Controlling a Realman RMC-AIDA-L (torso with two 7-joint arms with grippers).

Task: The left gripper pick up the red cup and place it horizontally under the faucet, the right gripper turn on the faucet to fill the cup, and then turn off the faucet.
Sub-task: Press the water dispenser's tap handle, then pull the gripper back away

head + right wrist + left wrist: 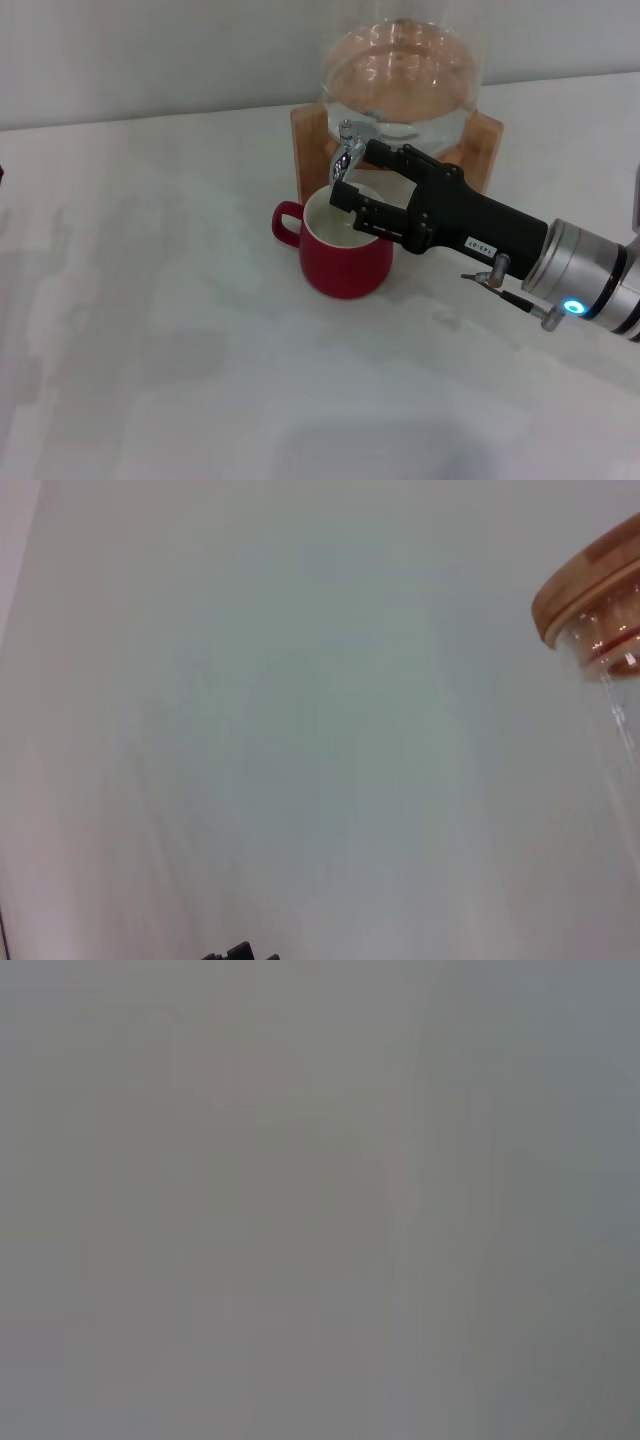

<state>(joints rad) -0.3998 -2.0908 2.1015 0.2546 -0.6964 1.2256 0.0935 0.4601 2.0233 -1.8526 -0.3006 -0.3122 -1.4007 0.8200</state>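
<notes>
The red cup [347, 256] is already set upright on the white counter [150, 330], directly under the faucet [348, 150], with its loop handle turned toward the robot's left. So the placing step can be judged as done. The left gripper is not seen in any view; its wrist view gives only a plain grey surface.

The right gripper [352, 175] is reached in from the right, over the rim of the cup. Its upper finger is touching or just beside the faucet, and the lower finger is over the mouth of the cup. The fingers are seen apart, and nothing is clearly clamped between them. Whether the lever is turned cannot be told, and no stream of water can be made out. It is judged that filling and closing of the faucet are still left.

The cup is squat and rounded, of glossy dark-red ceramic with a white inside. The faucet is small, of shiny chrome, with a down-curved spout. It is fixed to a clear glass dispenser [400, 75], which is carried by a wooden stand [308, 150]. The dispenser has a wooden lid [590, 575].
</notes>
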